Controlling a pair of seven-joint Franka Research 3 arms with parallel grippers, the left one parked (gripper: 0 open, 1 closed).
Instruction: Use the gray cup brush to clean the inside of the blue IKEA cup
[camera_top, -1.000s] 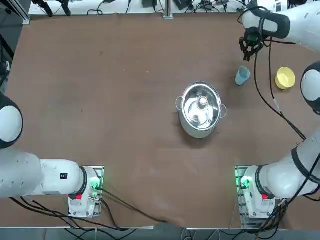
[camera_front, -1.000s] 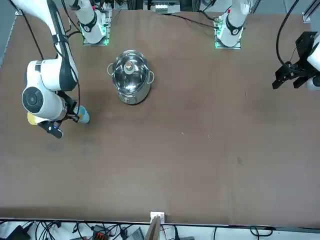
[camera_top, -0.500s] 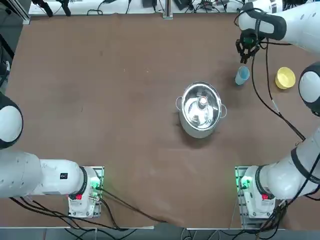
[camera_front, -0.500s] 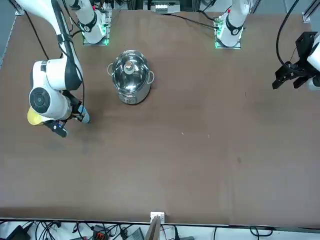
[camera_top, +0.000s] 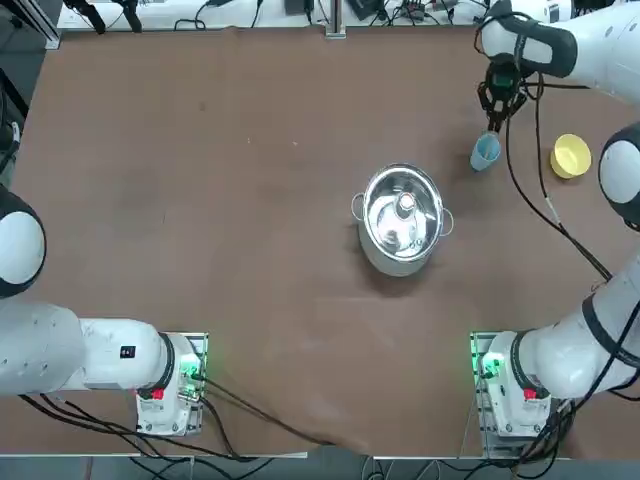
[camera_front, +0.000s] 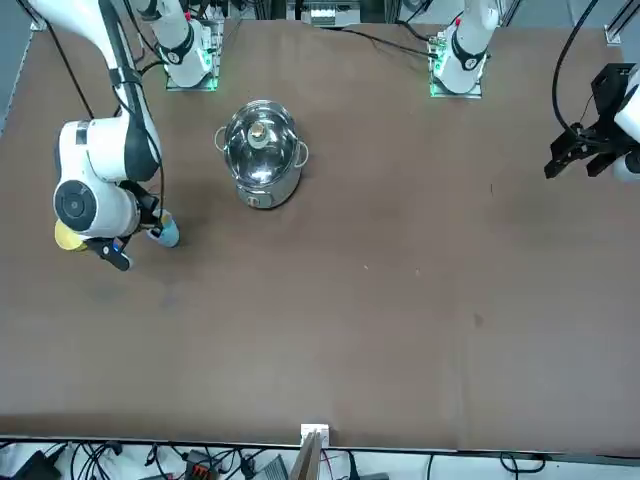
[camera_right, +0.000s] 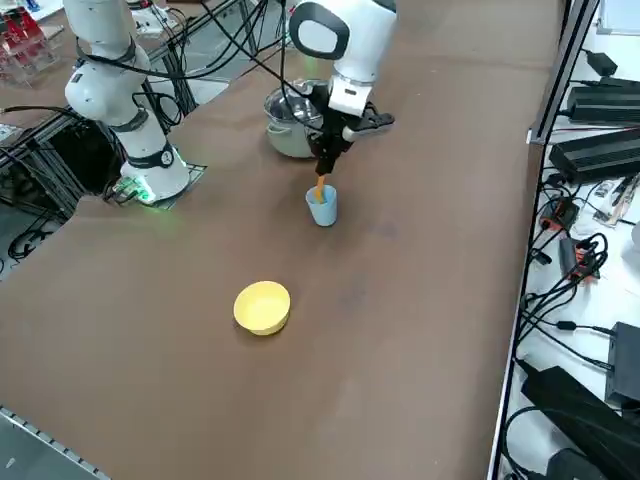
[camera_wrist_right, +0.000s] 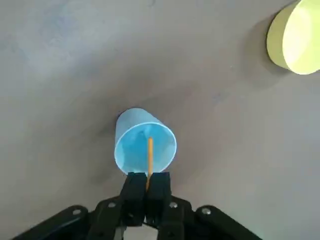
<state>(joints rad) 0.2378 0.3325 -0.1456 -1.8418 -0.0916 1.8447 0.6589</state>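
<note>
Light-blue plastic tumbler, the blue IKEA cup (camera_wrist_right: 145, 145): upright on the brown table (camera_top: 220, 200), open mouth up, directly beneath the right gripper (camera_wrist_right: 146, 186). Wrist view looks down into it.

Orange-handled stick, the gray cup brush (camera_wrist_right: 149, 160): clamped between the two black fingers (camera_wrist_right: 133, 192), which are closed tight on its upper end. The handle runs down from the fingertips into the cup mouth, its lower end inside the cup near the middle of the opening. The pale brush end cannot be made out. Side view shows a short length of orange between the fingertips and the rim of the cup (camera_right: 322, 206).

Right gripper (camera_right: 325, 168): pointing down at a slant, just above the cup, not touching its rim. Wrist and white forearm rise above it; the arm reaches far out from its base (camera_top: 505, 385) across the table to the cup's spot, with a black cable looping alongside. In the front view the white wrist housing covers most of the gripper, and only part of the cup (camera_front: 166, 233) shows just beside it.

Yellow bowl (camera_right: 262, 306): on the table to one side of the gripper, clear of the cup and untouched; it also shows at the edge of the wrist view (camera_wrist_right: 295, 37).

Steel pot (camera_top: 402, 218): two-handled, lidded, on the table nearer the arm's base than the gripper is, apart from the cup
</note>
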